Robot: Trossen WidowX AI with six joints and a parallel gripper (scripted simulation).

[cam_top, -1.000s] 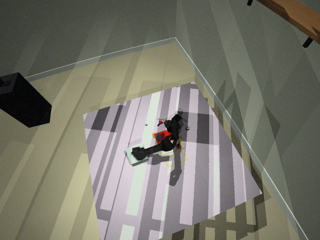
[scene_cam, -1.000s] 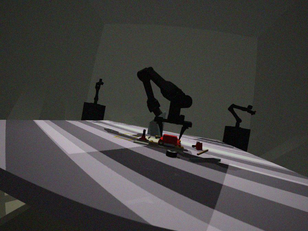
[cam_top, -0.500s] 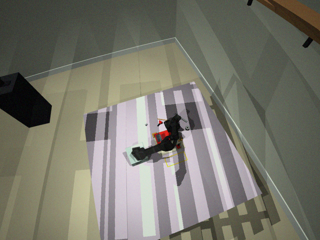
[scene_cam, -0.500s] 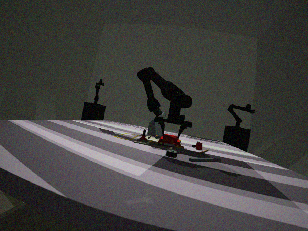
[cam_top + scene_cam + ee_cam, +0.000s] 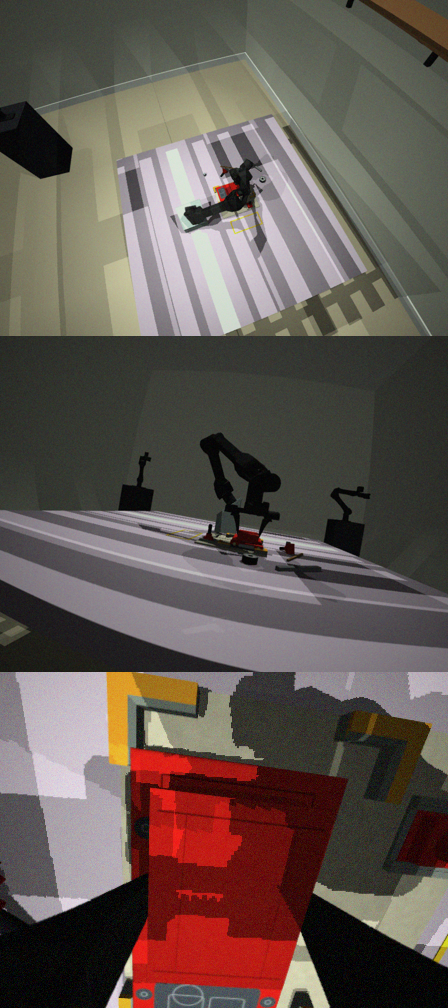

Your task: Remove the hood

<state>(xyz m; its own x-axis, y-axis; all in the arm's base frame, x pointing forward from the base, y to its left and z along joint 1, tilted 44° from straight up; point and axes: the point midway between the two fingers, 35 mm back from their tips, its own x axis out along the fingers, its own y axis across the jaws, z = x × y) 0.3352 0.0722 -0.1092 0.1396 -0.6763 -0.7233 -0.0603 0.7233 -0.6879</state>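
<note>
Hood [image 5: 225,872], a red panel, sits on the toy car [image 5: 210,967] on the table [image 5: 289,231], its long axis running near to far in the wrist view. The gripper [image 5: 225,917] is clamped on its two long sides. No readable writing shows.

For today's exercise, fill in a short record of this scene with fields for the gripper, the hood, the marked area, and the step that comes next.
gripper: gripper shut on the red hood, one black finger on each side
hood: hood sits on the toy car, over the base plate
marked area: yellow outline on the table, beside the car; nothing visible inside
next step: probably lift the hood and carry it to the outline
</note>
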